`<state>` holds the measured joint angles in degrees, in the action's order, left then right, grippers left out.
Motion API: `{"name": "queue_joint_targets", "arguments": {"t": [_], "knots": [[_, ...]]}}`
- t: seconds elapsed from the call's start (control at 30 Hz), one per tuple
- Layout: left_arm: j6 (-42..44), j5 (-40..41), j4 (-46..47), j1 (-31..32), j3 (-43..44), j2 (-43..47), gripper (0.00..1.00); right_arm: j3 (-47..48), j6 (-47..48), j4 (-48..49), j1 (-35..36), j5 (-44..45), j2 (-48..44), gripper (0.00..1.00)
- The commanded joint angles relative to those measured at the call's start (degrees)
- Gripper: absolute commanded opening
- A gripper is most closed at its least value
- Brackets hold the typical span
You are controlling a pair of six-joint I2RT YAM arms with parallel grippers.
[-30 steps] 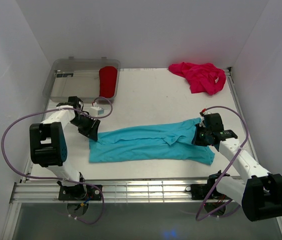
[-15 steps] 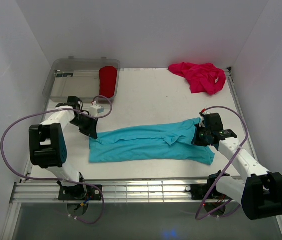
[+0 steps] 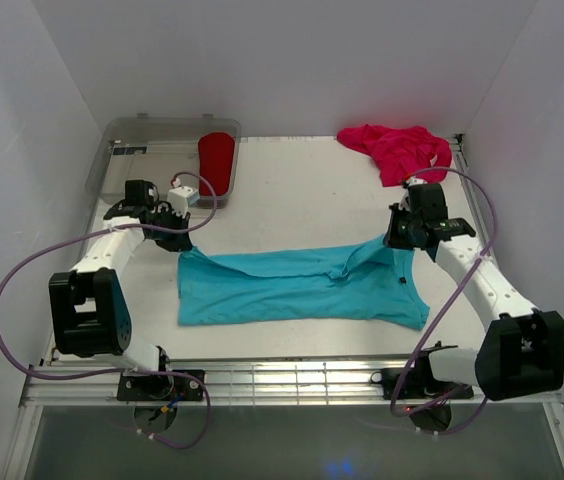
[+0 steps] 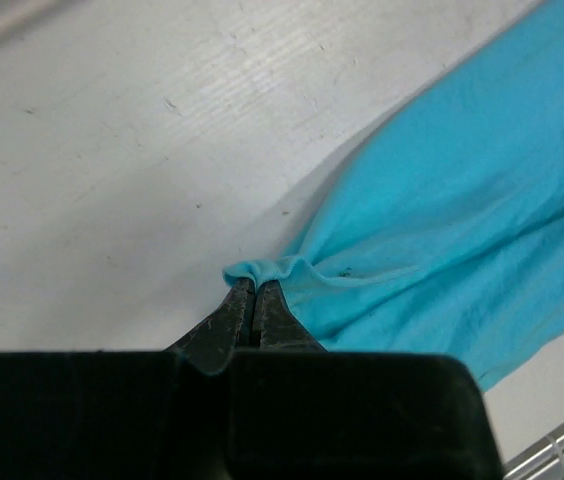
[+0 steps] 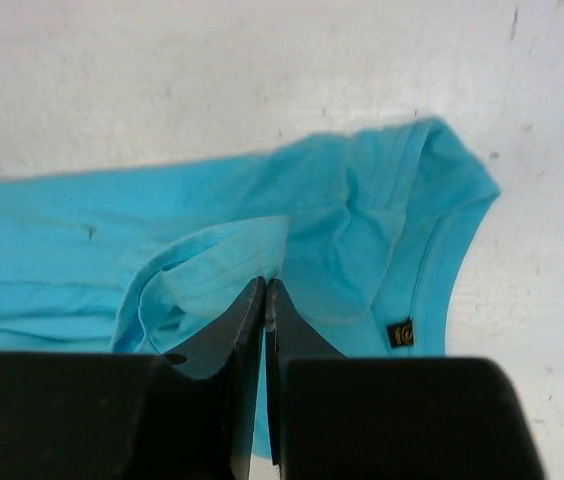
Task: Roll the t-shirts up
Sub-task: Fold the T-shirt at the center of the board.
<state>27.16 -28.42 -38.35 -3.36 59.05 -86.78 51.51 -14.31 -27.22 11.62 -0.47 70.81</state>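
Since the blue shirt (image 3: 302, 290) lay as a long band across the near half of the table (image 3: 302, 200), it was pinched at both far corners, probably to pull it flat for rolling. The left gripper (image 4: 252, 292) was clamped on the bunched left corner. The right gripper (image 5: 265, 287) was clamped on a raised fold at the right end. The pink shirt (image 3: 402, 152) sat crumpled far right, and the red shirt (image 3: 216, 163) was in the bin (image 3: 132, 160).

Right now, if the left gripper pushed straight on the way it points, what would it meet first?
The left gripper is shut on a corner of the blue shirt, so that cloth sits at its tips. Beyond it only bare table shows; likely the tabletop next, though depth is unclear.
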Motion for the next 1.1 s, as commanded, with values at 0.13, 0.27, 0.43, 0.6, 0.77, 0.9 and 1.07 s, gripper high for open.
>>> {"name": "queue_joint_targets", "arguments": {"t": [0.13, 0.27, 0.43, 0.6, 0.77, 0.9, 1.07], "knots": [[-8.0, 3.8, 12.1, -0.1, 0.6, 3.5, 0.00, 14.1, 2.5, -1.0, -1.4, 3.5, 7.0, 0.08], [-8.7, 3.6, 12.9, -0.2, -0.6, 5.5, 0.00, 12.9, 2.3, -1.7, -1.9, 2.8, 5.1, 0.08], [-6.8, 5.0, 11.7, -0.2, -6.0, 10.3, 0.00, 6.2, 1.9, -3.4, -2.3, 4.3, -1.9, 0.08], [-4.0, 7.7, 10.8, -0.3, -11.4, 12.2, 0.00, -1.5, 0.5, -4.7, -2.4, 1.6, -8.0, 0.08], [-2.1, 6.0, 9.5, -0.5, -14.3, 13.0, 0.00, -11.1, -3.2, -4.1, -2.4, -0.8, -11.1, 0.08], [0.0, 7.1, 9.4, -0.6, -15.7, 13.0, 0.00, -14.9, -6.5, -4.3, -2.4, 0.2, -12.0, 0.08], [1.3, 8.7, 9.0, -0.5, -15.9, 13.4, 0.00, -14.9, -8.6, -5.7, -2.6, 2.8, -11.7, 0.08]]}}
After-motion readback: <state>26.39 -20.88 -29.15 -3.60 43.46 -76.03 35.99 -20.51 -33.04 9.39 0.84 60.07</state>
